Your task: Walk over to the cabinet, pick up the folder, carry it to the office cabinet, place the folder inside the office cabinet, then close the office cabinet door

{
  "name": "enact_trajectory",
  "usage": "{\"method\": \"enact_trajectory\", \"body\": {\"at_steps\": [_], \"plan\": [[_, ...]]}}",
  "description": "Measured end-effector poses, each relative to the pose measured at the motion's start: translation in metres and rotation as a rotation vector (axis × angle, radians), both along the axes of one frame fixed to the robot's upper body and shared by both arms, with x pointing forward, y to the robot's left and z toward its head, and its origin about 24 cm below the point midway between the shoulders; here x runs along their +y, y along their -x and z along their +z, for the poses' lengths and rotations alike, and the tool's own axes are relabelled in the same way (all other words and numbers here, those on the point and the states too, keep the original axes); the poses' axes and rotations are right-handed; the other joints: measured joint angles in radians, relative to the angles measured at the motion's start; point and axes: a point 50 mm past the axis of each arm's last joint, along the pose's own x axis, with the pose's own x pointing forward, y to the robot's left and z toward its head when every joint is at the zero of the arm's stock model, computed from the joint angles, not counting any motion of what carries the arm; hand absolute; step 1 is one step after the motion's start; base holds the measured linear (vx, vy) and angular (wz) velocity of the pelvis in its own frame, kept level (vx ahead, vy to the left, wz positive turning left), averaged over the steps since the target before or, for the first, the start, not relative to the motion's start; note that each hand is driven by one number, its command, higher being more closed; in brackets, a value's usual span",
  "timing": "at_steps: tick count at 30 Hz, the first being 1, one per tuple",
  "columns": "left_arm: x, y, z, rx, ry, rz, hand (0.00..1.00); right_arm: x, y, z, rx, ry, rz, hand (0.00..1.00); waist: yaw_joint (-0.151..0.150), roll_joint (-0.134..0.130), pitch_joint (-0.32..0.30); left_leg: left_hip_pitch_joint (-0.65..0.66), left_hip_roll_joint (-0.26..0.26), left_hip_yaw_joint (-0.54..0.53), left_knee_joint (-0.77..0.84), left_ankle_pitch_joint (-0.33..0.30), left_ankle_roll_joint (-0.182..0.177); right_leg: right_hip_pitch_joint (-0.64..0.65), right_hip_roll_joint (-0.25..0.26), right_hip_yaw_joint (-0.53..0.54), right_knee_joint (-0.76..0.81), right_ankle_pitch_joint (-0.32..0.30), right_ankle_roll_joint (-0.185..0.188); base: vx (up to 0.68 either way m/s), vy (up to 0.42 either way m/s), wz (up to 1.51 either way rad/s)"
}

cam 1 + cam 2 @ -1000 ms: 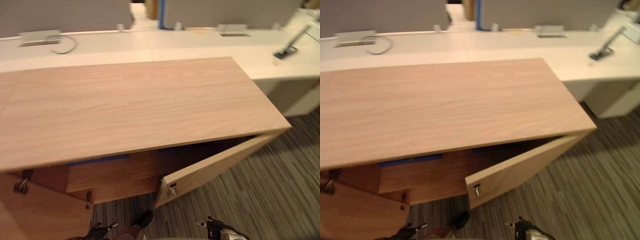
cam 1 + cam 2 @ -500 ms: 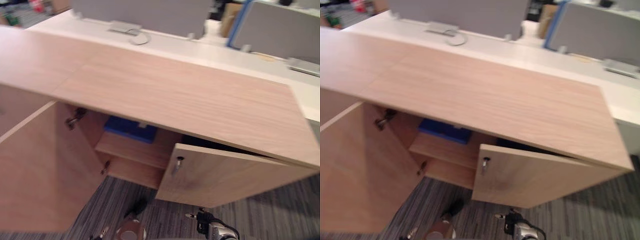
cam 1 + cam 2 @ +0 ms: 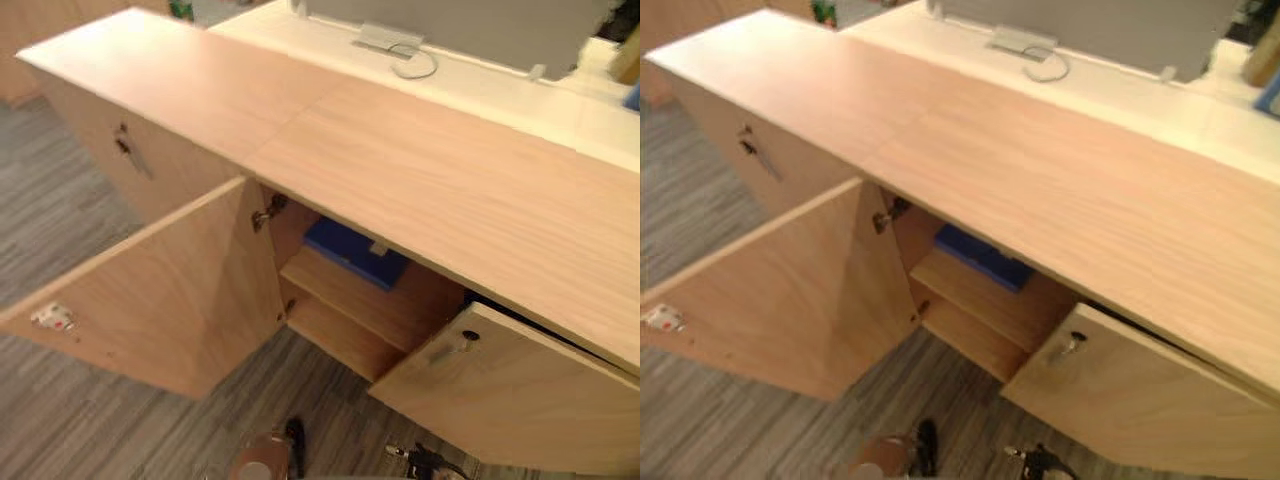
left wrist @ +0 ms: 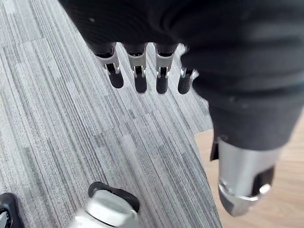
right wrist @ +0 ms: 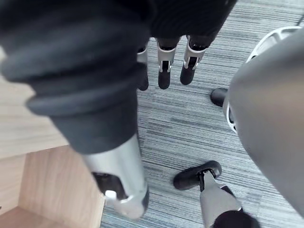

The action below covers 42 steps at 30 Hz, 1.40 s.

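Placement looks done: the blue folder (image 3: 355,252) lies flat on the upper shelf (image 3: 345,298) inside the office cabinet (image 3: 420,170), pushed back under the wooden top and near the left wall of the compartment. Lying that deep, it seems clear of the door line, so nothing should catch when the front is shut.

Both doors stand away from the carcass. The left door (image 3: 160,295) is swung wide out over the striped grey carpet (image 3: 70,420), which is what leaves the shelf open to view and to reach. The right door (image 3: 510,400) is only partly ajar, with a key (image 3: 447,347) in its lock near the free edge.

The left hand (image 4: 139,71) hangs over the carpet with its fingers straight and relaxed, holding nothing. The right hand (image 5: 164,71) hangs the same way, empty, fingers loose and pointing at the floor. Pale wood shows just past each thumb, so I judge both hands to be close to the cabinet front.

What remains, as I read it, is the closing. The wide left door will need a push on its outer face through a long arc, the right one only a short nudge. The main risk is a door rebounding and resting slightly open.
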Motion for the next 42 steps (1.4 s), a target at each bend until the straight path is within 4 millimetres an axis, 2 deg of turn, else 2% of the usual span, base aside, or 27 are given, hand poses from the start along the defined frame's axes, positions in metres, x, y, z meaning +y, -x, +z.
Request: {"method": "enact_trajectory", "body": {"at_steps": [2,3,6,9,13,18,21,23,25,27,31,33,36,42], "plan": [[-0.003,-0.003,0.000,-0.010,0.010,-0.025,0.00,0.004,-0.001,0.000,-0.003,-0.007,0.004,0.00,-0.010,0.010,-0.002,0.084,-0.024,-0.049,-0.140,0.071,-0.003,0.007,0.001,-0.001,-0.006,0.002,0.000,-0.03,0.011,0.62],[-0.005,-0.004,0.000,-0.013,0.012,-0.035,0.00,0.003,-0.002,0.000,-0.005,-0.004,0.005,0.00,-0.019,0.016,-0.005,0.090,-0.029,-0.066,-0.150,0.078,-0.006,0.015,0.002,-0.006,-0.002,0.001,0.001,-0.04,-0.012,0.50],[-0.008,-0.004,-0.001,-0.008,0.023,-0.039,0.00,0.004,-0.007,0.001,-0.017,-0.001,0.016,0.00,-0.021,0.035,-0.018,0.089,-0.029,-0.086,-0.151,0.089,-0.016,0.023,0.007,-0.030,-0.004,0.003,0.019,-0.05,-0.031,0.20],[-0.012,-0.003,-0.002,-0.008,0.033,-0.033,0.00,0.002,-0.009,0.002,-0.022,0.006,0.004,0.00,-0.029,0.048,-0.020,0.092,-0.029,-0.101,-0.151,0.095,-0.023,0.038,0.013,-0.056,-0.011,0.000,0.022,-0.05,-0.036,0.20],[-0.010,-0.004,-0.001,-0.023,0.041,0.001,0.00,0.002,-0.009,0.002,-0.022,0.002,-0.014,0.00,-0.032,0.047,-0.017,0.090,-0.038,-0.126,-0.151,0.099,-0.020,0.050,0.013,-0.084,-0.014,0.005,0.038,0.02,-0.024,0.19],[-0.006,-0.007,0.002,-0.083,0.053,0.146,0.00,-0.001,-0.003,0.001,-0.008,0.002,-0.036,0.00,-0.039,0.045,-0.015,0.105,-0.063,-0.145,-0.151,0.100,-0.007,0.081,-0.002,-0.119,-0.015,0.009,0.052,0.05,0.003,0.15],[0.016,-0.012,0.010,-0.132,-0.010,0.257,0.00,-0.005,0.001,0.001,-0.002,-0.002,-0.072,0.00,-0.041,0.050,-0.013,0.109,-0.069,-0.145,-0.151,0.088,-0.006,0.084,-0.011,-0.125,-0.009,0.009,0.052,0.04,0.021,0.00],[0.049,-0.015,0.025,-0.179,-0.120,0.329,0.00,-0.010,0.008,-0.001,0.012,-0.002,-0.107,0.00,-0.044,0.053,-0.012,0.110,-0.071,-0.145,-0.151,0.080,-0.004,0.083,-0.015,-0.130,-0.002,0.008,0.051,0.04,0.026,-0.01],[0.073,-0.014,0.035,-0.193,-0.190,0.357,0.00,-0.013,0.012,-0.001,0.020,0.000,-0.117,0.00,-0.045,0.055,-0.013,0.111,-0.072,-0.143,-0.151,0.077,-0.002,0.083,-0.017,-0.130,-0.001,0.008,0.051,0.03,0.016,-0.04],[0.108,-0.010,0.052,-0.217,-0.279,0.415,0.00,-0.021,0.020,-0.001,0.030,0.004,-0.144,0.00,-0.049,0.062,-0.012,0.115,-0.073,-0.139,-0.151,0.063,0.010,0.082,-0.022,-0.130,0.006,0.004,0.042,0.03,0.017,-0.08],[0.146,-0.002,0.075,-0.235,-0.380,0.468,0.00,-0.029,0.027,-0.001,0.040,0.013,-0.160,0.00,-0.062,0.067,-0.026,0.115,-0.068,-0.127,-0.150,0.062,0.010,0.058,-0.031,-0.126,0.058,-0.001,0.033,0.03,0.022,-0.08],[0.154,-0.002,0.080,-0.219,-0.401,0.446,0.00,-0.031,0.029,-0.001,0.041,0.011,-0.159,0.00,-0.060,0.067,-0.040,0.116,-0.063,-0.118,-0.150,0.061,0.009,0.041,-0.043,-0.118,0.093,-0.002,0.032,0.03,0.029,-0.15],[0.154,-0.005,0.077,-0.199,-0.383,0.409,0.00,-0.036,0.031,-0.001,0.043,0.018,-0.159,0.00,-0.061,0.063,-0.054,0.130,-0.062,-0.112,-0.146,0.054,0.008,0.038,-0.057,-0.104,0.127,-0.004,0.029,0.02,0.032,-0.12],[0.148,-0.041,0.080,-0.221,-0.365,0.218,0.00,-0.042,0.031,0.001,0.035,0.020,-0.152,0.00,-0.057,0.052,-0.080,0.144,-0.067,-0.108,-0.146,0.052,0.008,0.024,-0.090,-0.102,0.195,-0.022,0.021,0.00,0.018,-0.03]]}}
